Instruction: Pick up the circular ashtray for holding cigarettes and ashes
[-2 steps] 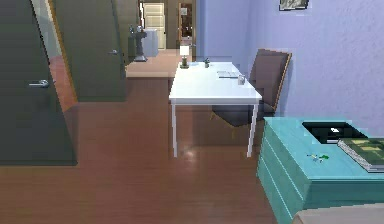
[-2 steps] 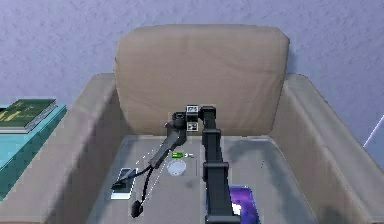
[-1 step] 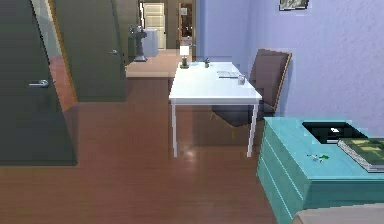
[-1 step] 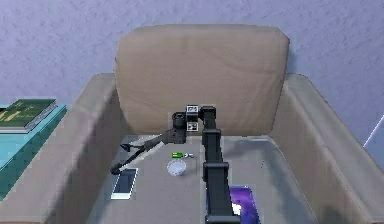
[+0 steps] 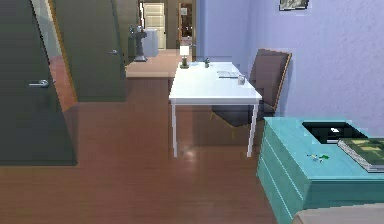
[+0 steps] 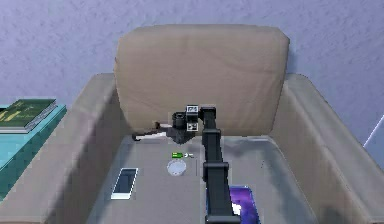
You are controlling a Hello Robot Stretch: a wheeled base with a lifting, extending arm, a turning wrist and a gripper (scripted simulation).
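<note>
The ashtray (image 6: 177,168), a small flat grey disc, lies on the seat of the padded beige armchair (image 6: 200,60), between a slim white phone (image 6: 125,182) and the dark square arm (image 6: 212,160). The gripper (image 6: 150,133) is near it, toward the backrest. I cannot tell how its 2 thin fingers are set or whether they hold anything.

In the forward view, a white worktop (image 5: 215,88) sits at centre with a brown chair (image 5: 270,72) to its right. A teal dresser (image 5: 300,178) is at lower right and dark grey doors (image 5: 95,50) at left, over a red-brown floor (image 5: 120,165) and against lilac walls (image 5: 330,60). In the arm side view, a beige armchair (image 6: 200,65) bears a white phone (image 6: 125,183) at lower left, a pale grey disc (image 6: 178,168) at centre and a purple item (image 6: 243,203) at the bottom, beside a black arm (image 6: 213,170).
</note>
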